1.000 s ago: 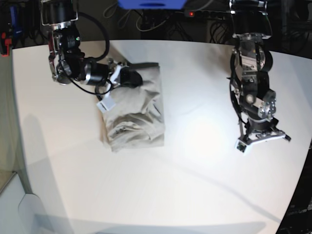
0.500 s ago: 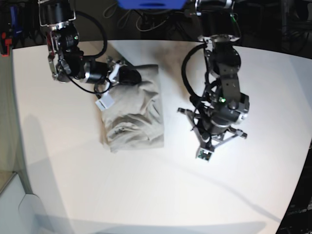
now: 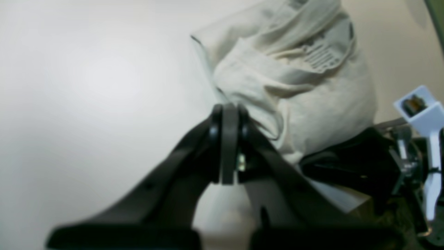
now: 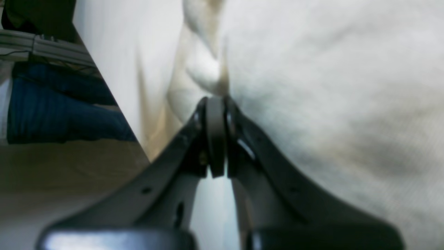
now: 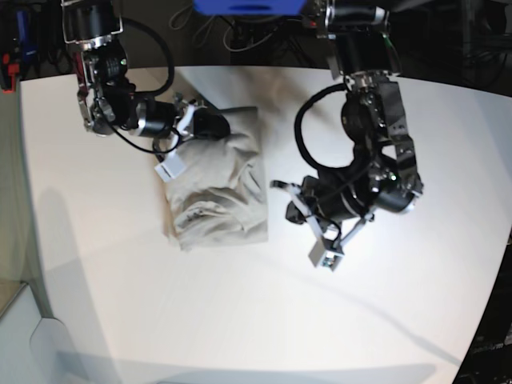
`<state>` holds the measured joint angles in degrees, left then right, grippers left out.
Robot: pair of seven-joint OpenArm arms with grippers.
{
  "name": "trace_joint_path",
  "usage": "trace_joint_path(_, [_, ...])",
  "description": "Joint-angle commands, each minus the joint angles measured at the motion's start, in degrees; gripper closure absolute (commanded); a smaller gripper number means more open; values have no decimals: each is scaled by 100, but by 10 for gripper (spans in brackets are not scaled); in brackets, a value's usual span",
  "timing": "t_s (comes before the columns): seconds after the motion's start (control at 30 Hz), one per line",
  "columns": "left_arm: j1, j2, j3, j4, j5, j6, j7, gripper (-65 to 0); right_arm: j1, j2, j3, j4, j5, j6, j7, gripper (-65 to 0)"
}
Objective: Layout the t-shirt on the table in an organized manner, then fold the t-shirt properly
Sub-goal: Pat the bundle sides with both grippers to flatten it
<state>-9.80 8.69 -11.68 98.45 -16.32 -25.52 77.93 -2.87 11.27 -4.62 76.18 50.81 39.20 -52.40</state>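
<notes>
The t-shirt (image 5: 216, 188) lies as a folded beige-grey bundle on the white table (image 5: 120, 264), left of centre. My right gripper (image 5: 216, 126) rests shut on the bundle's far edge. In the right wrist view its tips (image 4: 215, 100) press against the t-shirt (image 4: 329, 86), with no cloth visible between them. My left gripper (image 5: 278, 186) is shut and hangs well above the table just beside the bundle's right edge. In the left wrist view its tips (image 3: 225, 107) are in the air, short of the t-shirt (image 3: 305, 90), holding nothing.
The right arm's black gripper body (image 3: 347, 166) and white camera mount (image 3: 419, 107) lie across the shirt's far end. Cables and a blue object (image 5: 248, 6) sit beyond the table's far edge. The table's curved edge (image 5: 480, 320) runs at the right.
My left arm has swung from the table's right side leftwards, bringing its shut gripper beside the shirt. The right arm has stayed on the shirt's far edge.
</notes>
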Motion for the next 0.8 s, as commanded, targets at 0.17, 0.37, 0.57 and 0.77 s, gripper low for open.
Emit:
trace_joint_path(0.17, [-308, 31, -49, -1252, -122, 24, -747, -1, 63, 21, 18, 61, 5, 80, 40, 0])
trace_joint_path(0.37, [-404, 31, -14, -1999, -122, 24, -1380, -1, 63, 21, 10, 61, 5, 80, 40, 0])
trace_joint_path(0.57, [-747, 31, -49, -2843, -87, 24, -2162, -1, 63, 21, 10, 61, 5, 80, 31, 0])
trace_joint_path(0.77, [-1072, -20, -58, -3907, -105, 33, -3402, -1, 72, 47, 1, 61, 5, 80, 31, 0])
